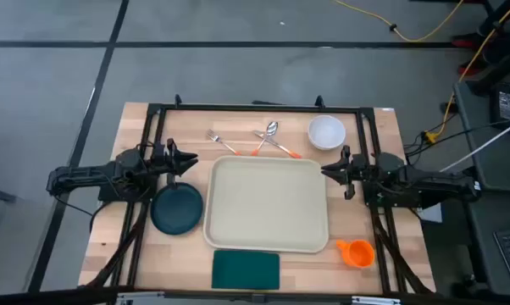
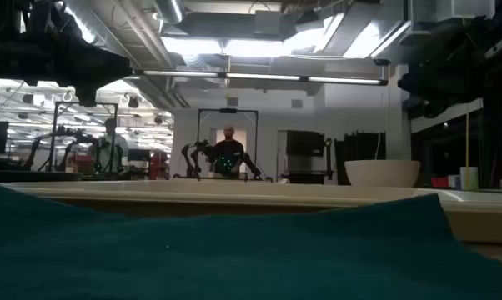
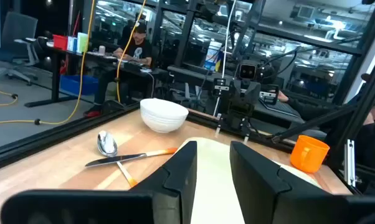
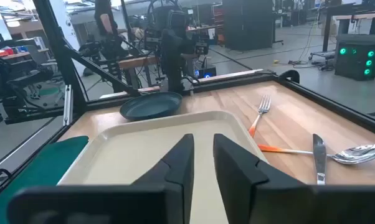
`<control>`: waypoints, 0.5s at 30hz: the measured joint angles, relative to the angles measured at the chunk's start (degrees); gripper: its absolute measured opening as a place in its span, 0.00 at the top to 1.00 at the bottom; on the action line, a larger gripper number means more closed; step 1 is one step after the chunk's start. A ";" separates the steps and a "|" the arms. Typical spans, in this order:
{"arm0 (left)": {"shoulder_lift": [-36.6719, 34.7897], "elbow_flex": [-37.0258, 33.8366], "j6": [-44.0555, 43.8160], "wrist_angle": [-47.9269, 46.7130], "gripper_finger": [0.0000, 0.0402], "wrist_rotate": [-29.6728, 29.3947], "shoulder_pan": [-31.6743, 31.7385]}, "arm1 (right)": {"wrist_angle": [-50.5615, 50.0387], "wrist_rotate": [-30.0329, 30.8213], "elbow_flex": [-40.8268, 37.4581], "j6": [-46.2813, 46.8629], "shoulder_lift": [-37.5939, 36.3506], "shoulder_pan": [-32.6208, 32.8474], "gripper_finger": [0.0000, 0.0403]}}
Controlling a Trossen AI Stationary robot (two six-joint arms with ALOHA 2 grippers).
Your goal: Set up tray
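Both pairs of fingers stand slightly parted, grasping nothing: the left gripper [image 1: 190,159] hangs at the left edge of the large cream-beige rectangular plastic tray [image 1: 268,205], the right gripper [image 1: 327,169] at its right edge. The tray lies mid-table, seemingly bare, between a round dark teal plate [image 1: 177,209] and a small orange cup [image 1: 357,252]
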 joint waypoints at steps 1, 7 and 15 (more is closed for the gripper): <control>0.00 0.00 0.02 0.00 0.77 0.00 0.00 | 0.00 0.00 0.00 0.06 0.00 0.02 0.83; 0.00 0.00 0.02 0.00 0.77 0.00 0.00 | 0.00 0.00 0.00 0.06 0.00 0.01 0.83; -0.02 0.00 0.02 0.00 0.77 0.00 0.00 | 0.02 0.10 0.00 -2.29 0.00 0.00 0.83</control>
